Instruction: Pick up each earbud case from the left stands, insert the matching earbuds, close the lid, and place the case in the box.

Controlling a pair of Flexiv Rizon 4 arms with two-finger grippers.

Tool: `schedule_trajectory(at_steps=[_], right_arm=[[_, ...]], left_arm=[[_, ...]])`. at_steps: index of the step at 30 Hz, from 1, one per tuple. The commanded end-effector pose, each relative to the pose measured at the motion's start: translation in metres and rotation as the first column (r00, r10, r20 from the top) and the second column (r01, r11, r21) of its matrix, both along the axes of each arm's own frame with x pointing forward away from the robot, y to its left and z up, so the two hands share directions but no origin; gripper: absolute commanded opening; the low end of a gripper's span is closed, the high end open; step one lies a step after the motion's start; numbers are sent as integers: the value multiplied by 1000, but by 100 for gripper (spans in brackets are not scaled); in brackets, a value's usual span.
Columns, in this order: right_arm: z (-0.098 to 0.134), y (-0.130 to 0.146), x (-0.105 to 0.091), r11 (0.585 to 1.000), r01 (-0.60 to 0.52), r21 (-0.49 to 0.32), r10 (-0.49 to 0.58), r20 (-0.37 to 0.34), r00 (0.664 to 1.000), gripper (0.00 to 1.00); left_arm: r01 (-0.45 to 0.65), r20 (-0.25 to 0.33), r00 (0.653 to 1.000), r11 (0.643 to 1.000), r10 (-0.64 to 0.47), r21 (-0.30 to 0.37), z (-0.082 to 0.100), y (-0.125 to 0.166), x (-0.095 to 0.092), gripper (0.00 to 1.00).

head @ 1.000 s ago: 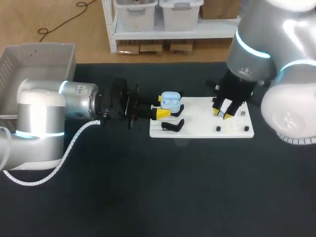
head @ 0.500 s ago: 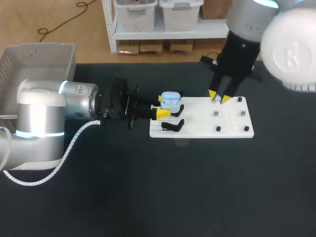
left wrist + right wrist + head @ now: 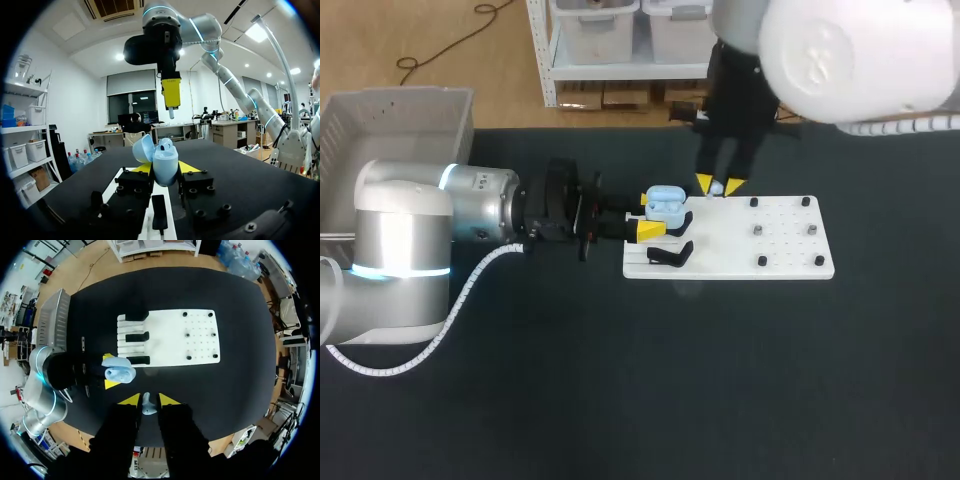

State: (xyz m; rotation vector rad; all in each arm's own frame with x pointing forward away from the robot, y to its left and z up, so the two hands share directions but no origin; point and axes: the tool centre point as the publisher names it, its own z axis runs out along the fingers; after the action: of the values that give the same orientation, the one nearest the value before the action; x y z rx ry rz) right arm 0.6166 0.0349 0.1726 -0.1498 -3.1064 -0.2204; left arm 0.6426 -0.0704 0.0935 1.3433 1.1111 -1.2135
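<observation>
Being clamped sidewise by left end effector (image 3: 648, 216) mid-frame, earbud case (image 3: 666, 203) is judged light, slick; earbud (image 3: 148, 404) being pinched by right end effector (image 3: 718, 186).

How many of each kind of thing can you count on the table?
2 tools with yellow tips: left tool, right tool
1 blue earbud case
2 earbuds
1 white board
3 black stands
1 grey box
Total: 10
</observation>
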Motion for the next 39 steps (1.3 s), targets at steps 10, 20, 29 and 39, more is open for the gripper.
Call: schedule_trajectory(at_steps=[10, 20, 29, 39], right_arm=[[2, 5, -1, 999, -39, -3, 39, 8, 999, 0], [1, 28, 11, 982, -183, -51, 184, 29, 982, 0], [-2, 44, 19, 965, -254, -61, 256, 20, 967, 0], [-10, 52, 15, 953, -297, -56, 298, 26, 954, 0]], left_arm=[[-4, 1, 1000, 1000, 4, -10, -5, 1, -1, 0], [-4, 1, 1000, 1000, 4, -10, -5, 1, -1, 0], [-4, 1, 1000, 1000, 4, -10, -5, 1, -1, 0], [-4, 1, 1000, 1000, 4, -10, -5, 1, -1, 0]])
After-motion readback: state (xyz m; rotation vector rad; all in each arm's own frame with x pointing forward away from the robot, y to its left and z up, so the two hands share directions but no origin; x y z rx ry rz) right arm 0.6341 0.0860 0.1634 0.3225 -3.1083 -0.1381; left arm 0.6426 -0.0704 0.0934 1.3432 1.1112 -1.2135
